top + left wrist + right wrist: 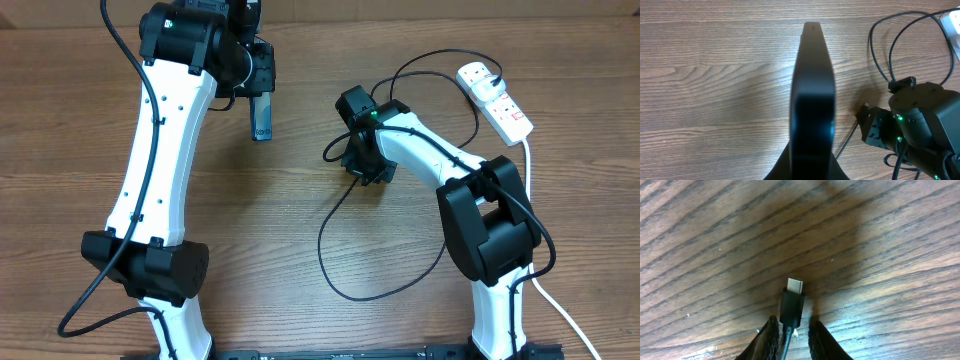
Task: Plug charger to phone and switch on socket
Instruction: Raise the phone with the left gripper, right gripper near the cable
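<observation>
My left gripper (258, 95) is shut on the phone (261, 118) and holds it edge-on above the table at the back left. In the left wrist view the phone (812, 75) is a dark slab rising between the fingers (810, 172). My right gripper (365, 165) is low over the table's middle, closing on the charger's black connector (792, 302), whose metal tip sticks out past the fingertips (792, 330). The thin black charger cable (335, 270) loops over the table and runs to the white socket strip (495, 98) at the back right.
The socket's thick white cord (550, 290) runs down the right edge past the right arm's base. The right gripper (880, 132) shows to the right of the phone in the left wrist view, with cable loops (890, 55) behind it. The table is wood.
</observation>
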Controlling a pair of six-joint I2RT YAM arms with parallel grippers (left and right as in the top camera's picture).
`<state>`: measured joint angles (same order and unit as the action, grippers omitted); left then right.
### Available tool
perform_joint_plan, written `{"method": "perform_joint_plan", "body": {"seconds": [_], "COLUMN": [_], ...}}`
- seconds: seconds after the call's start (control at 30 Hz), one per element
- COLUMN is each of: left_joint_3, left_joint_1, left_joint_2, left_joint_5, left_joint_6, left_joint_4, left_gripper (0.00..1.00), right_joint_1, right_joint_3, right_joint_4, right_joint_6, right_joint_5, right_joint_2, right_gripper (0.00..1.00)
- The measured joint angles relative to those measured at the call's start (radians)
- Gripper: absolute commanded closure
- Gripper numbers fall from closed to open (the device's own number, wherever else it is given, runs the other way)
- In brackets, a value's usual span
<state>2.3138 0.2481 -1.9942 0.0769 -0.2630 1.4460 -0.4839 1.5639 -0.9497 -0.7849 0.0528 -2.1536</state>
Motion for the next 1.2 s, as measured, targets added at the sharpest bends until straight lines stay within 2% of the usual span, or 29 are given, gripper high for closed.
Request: {"method": "perform_joint_plan", "body": {"seconds": [0.23, 0.4, 0.53, 0.73, 1.0, 1.2], "left_joint_3": [0.000, 0.000, 0.000, 0.000, 0.000, 0.000], "left_joint_1": [0.000, 0.000, 0.000, -0.007, -0.114, -0.208], "left_joint_2": [0.000, 0.000, 0.000, 0.000, 0.000, 0.000], "left_joint_5": [0.000, 0.003, 0.054, 0.304, 0.755, 0.985], "left_joint_6": [0.000, 0.000, 0.000, 0.028, 0.056, 0.057], "left_joint_4": [0.001, 0.002, 0.001, -0.009, -0.124, -0.136], "left_gripper": [0.96, 0.96, 0.96, 0.96, 0.96, 0.96], "right_joint_1": [0.000, 0.000, 0.008, 0.029, 0.034, 0.034], "right_joint_3": [0.000, 0.006, 0.051, 0.144, 0.170, 0.177], "right_joint_4": [0.007, -0.002, -0.075, -0.172, -0.301, -0.368], "right_joint_6": [0.003, 0.020, 0.040, 0.122, 0.280, 0.483], "right_joint_5": [-0.004, -0.013, -0.031, -0.099, -0.208, -0.461], "right_joint_2": [-0.002, -0.002, -0.009, 0.038, 0.375, 0.531], "right_gripper": [0.96, 0.96, 0.96, 0.96, 0.96, 0.96]}}
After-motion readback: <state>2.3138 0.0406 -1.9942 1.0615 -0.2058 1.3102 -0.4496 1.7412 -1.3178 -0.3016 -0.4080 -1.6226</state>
